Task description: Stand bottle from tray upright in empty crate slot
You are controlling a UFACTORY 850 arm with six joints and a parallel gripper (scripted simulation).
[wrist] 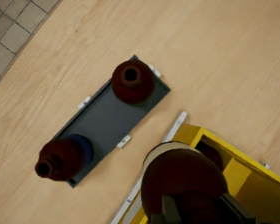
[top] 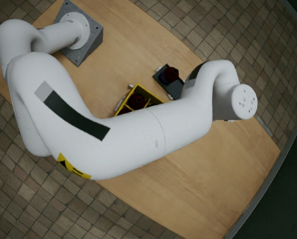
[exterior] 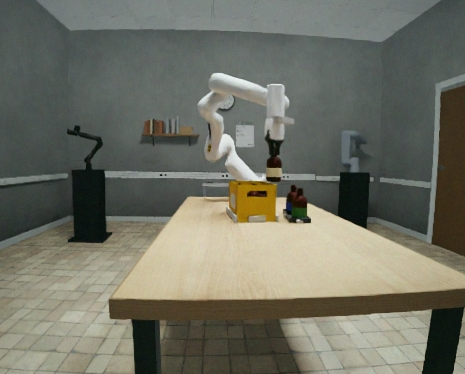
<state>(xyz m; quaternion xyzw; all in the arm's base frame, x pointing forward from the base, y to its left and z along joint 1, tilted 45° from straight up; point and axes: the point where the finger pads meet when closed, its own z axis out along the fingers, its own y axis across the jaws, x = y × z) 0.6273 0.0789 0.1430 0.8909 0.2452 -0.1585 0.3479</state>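
My gripper point(exterior: 274, 145) point(wrist: 195, 216) is shut on the neck of a brown bottle with a cream label point(exterior: 274, 170) point(wrist: 183, 175). The bottle hangs upright in the air, its base a little above rim height of the yellow crate point(top: 149, 92) point(exterior: 253, 208) point(wrist: 191, 133), near the crate's tray side. The crate holds dark bottles, one of them point(top: 137, 100) plain in the top view. The arm and held bottle hide much of the crate, so I cannot tell which slot is empty. The dark tray point(top: 175, 89) point(wrist: 103, 121) holds a blue-label bottle point(exterior: 289, 205) point(wrist: 63, 157) and a green-label bottle point(exterior: 299, 200) point(wrist: 133, 87).
The tray stands close beside the crate, with a narrow gap between them. White pieces point(wrist: 176, 126) lie along the crate's foot, and small white blocks point(wrist: 123, 141) sit at the tray's sides. In the top view the forearm point(top: 136, 137) covers part of the crate.
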